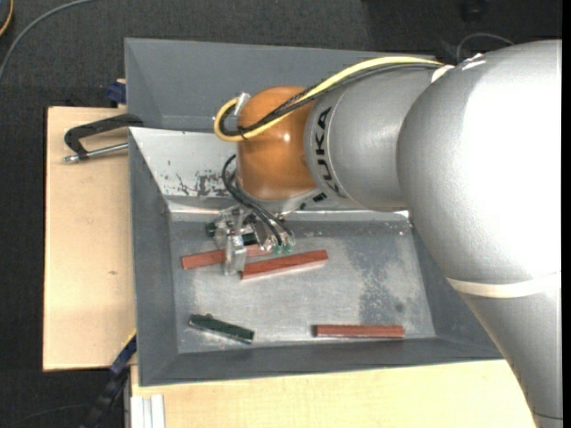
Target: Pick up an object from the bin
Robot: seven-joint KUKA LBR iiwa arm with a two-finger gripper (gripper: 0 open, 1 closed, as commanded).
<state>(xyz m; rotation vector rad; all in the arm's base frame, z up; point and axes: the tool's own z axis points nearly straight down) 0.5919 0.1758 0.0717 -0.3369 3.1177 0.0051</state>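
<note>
Gripper (237,255) sits low in the bin (388,279), at the left end of a reddish-brown strip (285,265); we cannot tell whether it is clenched; we should close across the strip's width, then lift straight.

Tool (239,253) above middle sticks (296,263); front-left stick (221,328), front-right stick (357,331) well apart.

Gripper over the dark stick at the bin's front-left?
No, the gripper is at two reddish sticks in the middle; the dark stick lies apart.
</note>
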